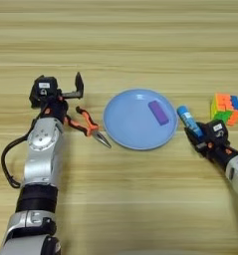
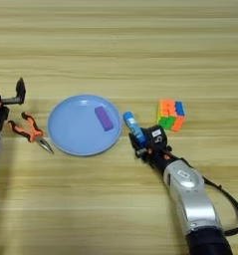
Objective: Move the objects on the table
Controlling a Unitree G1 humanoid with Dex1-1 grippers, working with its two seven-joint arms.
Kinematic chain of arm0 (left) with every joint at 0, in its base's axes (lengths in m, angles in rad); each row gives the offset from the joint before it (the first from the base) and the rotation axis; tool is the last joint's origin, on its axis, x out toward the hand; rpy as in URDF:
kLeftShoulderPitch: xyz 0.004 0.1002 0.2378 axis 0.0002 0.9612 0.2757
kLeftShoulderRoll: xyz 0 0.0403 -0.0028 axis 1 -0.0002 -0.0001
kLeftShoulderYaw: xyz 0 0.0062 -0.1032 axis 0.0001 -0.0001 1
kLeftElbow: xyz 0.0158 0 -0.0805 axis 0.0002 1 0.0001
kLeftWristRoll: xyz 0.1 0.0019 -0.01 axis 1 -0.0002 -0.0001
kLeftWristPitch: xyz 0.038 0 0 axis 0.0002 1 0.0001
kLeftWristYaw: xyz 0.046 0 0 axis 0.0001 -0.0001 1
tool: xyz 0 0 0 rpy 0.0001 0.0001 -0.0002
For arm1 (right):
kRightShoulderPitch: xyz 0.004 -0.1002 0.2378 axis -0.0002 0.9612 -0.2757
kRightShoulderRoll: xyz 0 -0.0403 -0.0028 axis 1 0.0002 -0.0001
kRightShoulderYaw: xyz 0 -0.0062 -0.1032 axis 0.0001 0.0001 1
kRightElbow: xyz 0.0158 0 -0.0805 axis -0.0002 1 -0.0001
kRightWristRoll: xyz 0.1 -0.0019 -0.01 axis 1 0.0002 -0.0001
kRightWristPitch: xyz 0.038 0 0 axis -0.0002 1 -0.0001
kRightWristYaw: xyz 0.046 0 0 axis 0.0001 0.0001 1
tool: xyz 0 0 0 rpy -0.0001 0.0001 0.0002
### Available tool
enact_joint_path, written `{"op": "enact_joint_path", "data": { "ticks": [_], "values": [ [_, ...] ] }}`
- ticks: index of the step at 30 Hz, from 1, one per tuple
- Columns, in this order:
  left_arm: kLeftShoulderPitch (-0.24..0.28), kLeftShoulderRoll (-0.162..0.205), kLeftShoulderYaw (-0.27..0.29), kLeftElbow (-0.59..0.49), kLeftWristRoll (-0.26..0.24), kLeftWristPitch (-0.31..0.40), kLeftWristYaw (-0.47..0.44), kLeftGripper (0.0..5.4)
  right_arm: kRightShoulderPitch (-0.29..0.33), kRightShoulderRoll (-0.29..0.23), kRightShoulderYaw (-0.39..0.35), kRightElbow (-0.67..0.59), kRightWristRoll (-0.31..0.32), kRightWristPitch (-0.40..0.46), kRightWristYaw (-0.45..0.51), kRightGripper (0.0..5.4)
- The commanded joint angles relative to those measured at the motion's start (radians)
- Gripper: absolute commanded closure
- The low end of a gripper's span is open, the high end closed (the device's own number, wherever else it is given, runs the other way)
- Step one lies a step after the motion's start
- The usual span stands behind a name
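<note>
A round light-blue plate lies near the middle of the light wooden table, and a purple rectangular block rests flat on the plate's right half, set at a slant. Just off the plate's right rim, the right claw comes in from the lower right of the frame and pinches a small blue glue stick with a white label; the stick slants up and to the left out of the black fingers, its blue cap end near the plate's rim but apart from it. A multicoloured puzzle cube stands on the table to the right of the glue stick, apart from the claw. On the left side of the frame, orange-and-black-handled pliers lie on the table with the metal nose aimed down and right toward the plate's lower left rim. The left claw sits just above the pliers' handles, its fingers spread and gripping nothing, with the silver left arm running down the left side of the frame.
</note>
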Motion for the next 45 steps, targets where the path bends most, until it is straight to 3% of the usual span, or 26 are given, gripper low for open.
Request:
{"op": "enact_joint_path", "data": {
  "ticks": [1, 15, 27, 36, 45],
  "values": [
    [-0.01, 0.005, 0.002, -0.001, -0.003, 0.011, 0.001, 0.0, 0.024, 0.005, -0.004, 0.015, -0.001, 0.026, -0.008, 3.98],
    [-0.013, 0.006, 0.004, 0.009, -0.004, 0.006, 0.0, 0.0, 0.025, 0.013, -0.041, -0.04, 0.006, 0.017, -0.046, 3.98],
    [-0.008, 0.004, 0.001, 0.01, -0.004, 0.001, -0.003, 0.0, 0.05, 0.026, -0.027, -0.219, 0.005, 0.028, -0.072, 3.98],
    [-0.006, 0.004, 0.0, 0.007, -0.004, 0.004, -0.005, 0.0, 0.03, 0.047, 0.052, -0.315, -0.02, 0.072, -0.065, 3.98],
    [-0.005, 0.004, 0.001, 0.008, -0.004, 0.005, -0.006, 0.0, -0.053, 0.089, 0.166, -0.291, -0.057, 0.114, -0.045, 3.98]
  ]
}}
